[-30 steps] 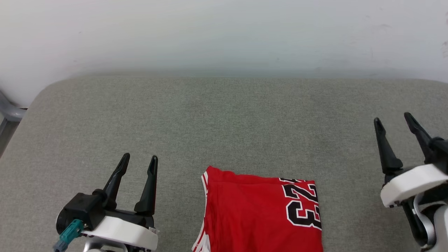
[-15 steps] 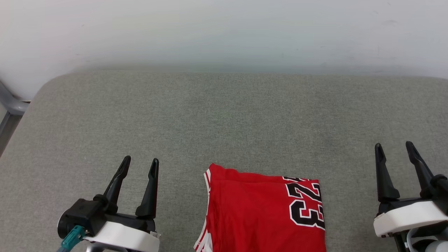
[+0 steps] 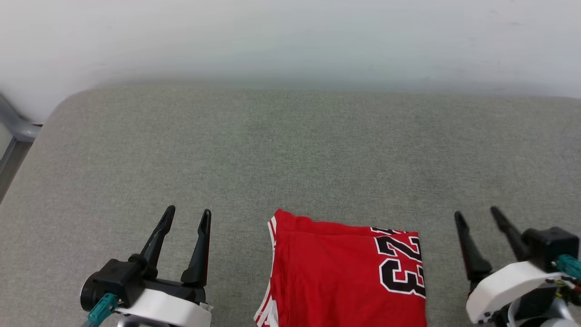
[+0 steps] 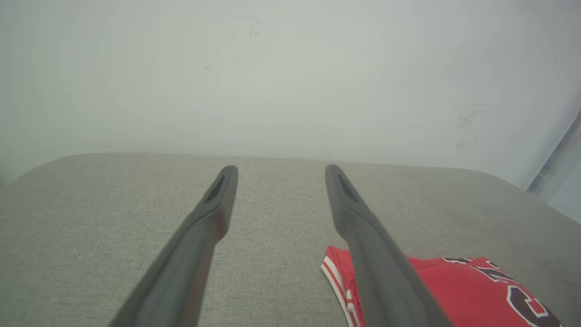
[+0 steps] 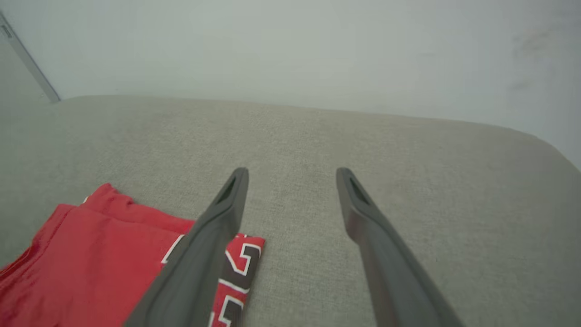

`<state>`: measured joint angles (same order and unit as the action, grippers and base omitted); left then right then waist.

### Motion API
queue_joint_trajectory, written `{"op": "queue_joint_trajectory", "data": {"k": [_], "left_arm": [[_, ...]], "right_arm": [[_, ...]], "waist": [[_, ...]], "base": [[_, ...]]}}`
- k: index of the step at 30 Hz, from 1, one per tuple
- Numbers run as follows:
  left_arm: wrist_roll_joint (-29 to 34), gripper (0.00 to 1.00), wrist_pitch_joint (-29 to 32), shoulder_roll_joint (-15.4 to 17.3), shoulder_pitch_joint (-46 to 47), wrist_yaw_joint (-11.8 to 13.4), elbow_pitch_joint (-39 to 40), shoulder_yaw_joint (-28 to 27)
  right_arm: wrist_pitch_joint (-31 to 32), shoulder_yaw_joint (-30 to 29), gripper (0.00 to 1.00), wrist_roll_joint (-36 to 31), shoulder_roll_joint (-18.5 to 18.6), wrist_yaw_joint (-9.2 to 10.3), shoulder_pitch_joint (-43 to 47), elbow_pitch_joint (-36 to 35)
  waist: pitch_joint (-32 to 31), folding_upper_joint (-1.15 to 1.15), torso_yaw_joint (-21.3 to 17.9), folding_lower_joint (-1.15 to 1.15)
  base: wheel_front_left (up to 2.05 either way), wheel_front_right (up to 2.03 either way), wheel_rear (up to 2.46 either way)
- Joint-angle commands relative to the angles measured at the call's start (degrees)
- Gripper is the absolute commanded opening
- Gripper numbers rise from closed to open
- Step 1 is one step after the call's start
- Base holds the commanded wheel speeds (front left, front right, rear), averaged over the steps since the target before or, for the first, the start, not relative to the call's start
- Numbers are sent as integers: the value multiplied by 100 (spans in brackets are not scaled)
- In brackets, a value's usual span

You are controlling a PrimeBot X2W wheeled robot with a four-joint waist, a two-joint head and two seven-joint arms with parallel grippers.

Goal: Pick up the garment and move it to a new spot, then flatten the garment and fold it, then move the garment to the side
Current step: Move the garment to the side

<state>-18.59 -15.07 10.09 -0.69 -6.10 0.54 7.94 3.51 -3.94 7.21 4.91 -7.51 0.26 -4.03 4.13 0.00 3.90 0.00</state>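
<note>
- L gripper point(image 3: 188, 210): lower left of head view. We see its two fingers spread wide, w/ nothing btwn them & nothing held. Tips point up the view, over bare cushion.
- L wrist view: both fingers point(image 4: 215, 213) stand apart, grey fabric showing in the gap. One finger crosses in front of the shirt's striped edge; we cannot tell any contact.
- R gripper point(image 3: 475, 211): lower right of head view. Jaws likewise wide apart & empty, tips leaning a little toward the view's left.
- R wrist view: fingers point(image 5: 363, 213) spread, cushion btwn them. One finger passes in front of the shirt's printed corner; again we cannot tell contact.
- Shirt point(image 3: 336, 272): lies btwn the two grippers at bottom centre of head view, apart from both. It is red, folded to a rough rectangle & flat on the cushion. Its near edge is cut off by the picture's edge.
- Print point(image 3: 401, 268): black-&-white "23" on the shirt's R part, turned sideways.
- Trim point(image 3: 264, 314): red-&-white stripes down the shirt's L edge.
- Cushion point(image 3: 290, 150): grey woven fabric w/ a rounded far-L corner; it carries the shirt.
- Wall point(image 3: 290, 36): pale & plain, behind the cushion's far edge, w/ faint scuffs.
- Frame point(image 3: 16, 131): grey bar at far L of head view, just beside the cushion's corner.
</note>
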Motion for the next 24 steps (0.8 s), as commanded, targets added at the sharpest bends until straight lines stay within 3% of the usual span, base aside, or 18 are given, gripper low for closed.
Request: {"op": "queue_joint_trajectory", "data": {"k": [1,6,13,24], "left_arm": [[48,100,-12,-26,40,-36,-8,2],[86,100,-12,-68,94,-62,-27,-18],[130,100,-12,-105,223,-102,-59,32],[117,100,-12,-186,490,-131,-157,120]], "right_arm": [[313,117,100,108,77,5,119,-41],[1765,544,100,574,286,5,285,-246],[3368,621,100,810,197,5,311,-340],[4329,473,100,596,-35,4,139,90]], "waist": [[38,0,29,0],[140,0,92,0],[374,0,227,0],[726,0,582,0]], "base": [[0,0,0],[0,0,0],[0,0,0],[0,0,0]]}}
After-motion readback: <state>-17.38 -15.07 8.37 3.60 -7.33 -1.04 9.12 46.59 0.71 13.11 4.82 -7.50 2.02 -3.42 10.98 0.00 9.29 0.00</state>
